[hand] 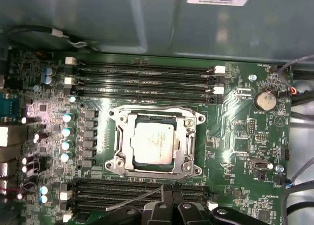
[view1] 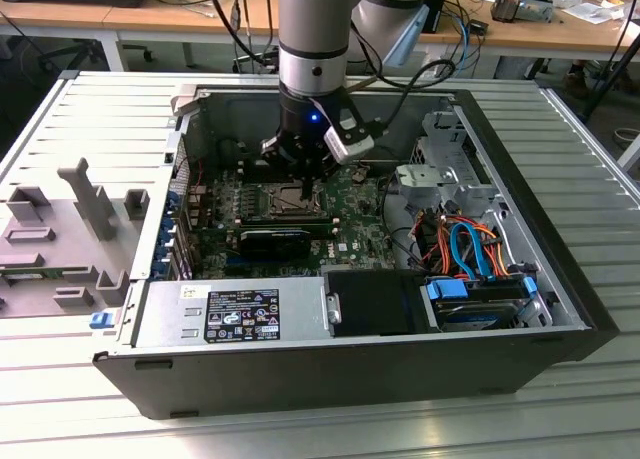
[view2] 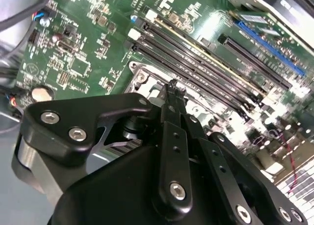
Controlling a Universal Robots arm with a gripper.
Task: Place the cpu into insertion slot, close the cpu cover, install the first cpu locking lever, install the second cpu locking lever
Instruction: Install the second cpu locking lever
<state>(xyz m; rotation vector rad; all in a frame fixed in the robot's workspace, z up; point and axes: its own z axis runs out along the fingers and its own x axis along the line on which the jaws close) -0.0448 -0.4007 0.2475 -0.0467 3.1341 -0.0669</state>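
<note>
In the first wrist view the cpu (hand: 153, 142) lies flat in the insertion slot (hand: 119, 118), its silver-grey top facing up. The cpu cover (hand: 123, 145) is down around it as a silver frame. One locking lever (hand: 157, 109) runs along the socket's edge on the memory-slot side. A second thin lever (hand: 131, 200) slants free on the opposite side, over the other memory slots. My gripper (hand: 170, 199) is shut, its tips meeting that lever's end; whether they pinch it I cannot tell. In the exterior view the gripper (view1: 305, 186) hangs over the socket (view1: 288, 201). The second wrist view shows the fingertips (view2: 172, 89) together.
The open computer case (view1: 560, 309) lies on a slatted metal table. Memory slots (hand: 147, 77) flank the socket on two sides. A power supply (view1: 230, 314), a drive cage (view1: 450, 169) and orange and blue cables (view1: 465, 249) fill the case around the board. Grey fixtures (view1: 85, 199) stand at the exterior view's left.
</note>
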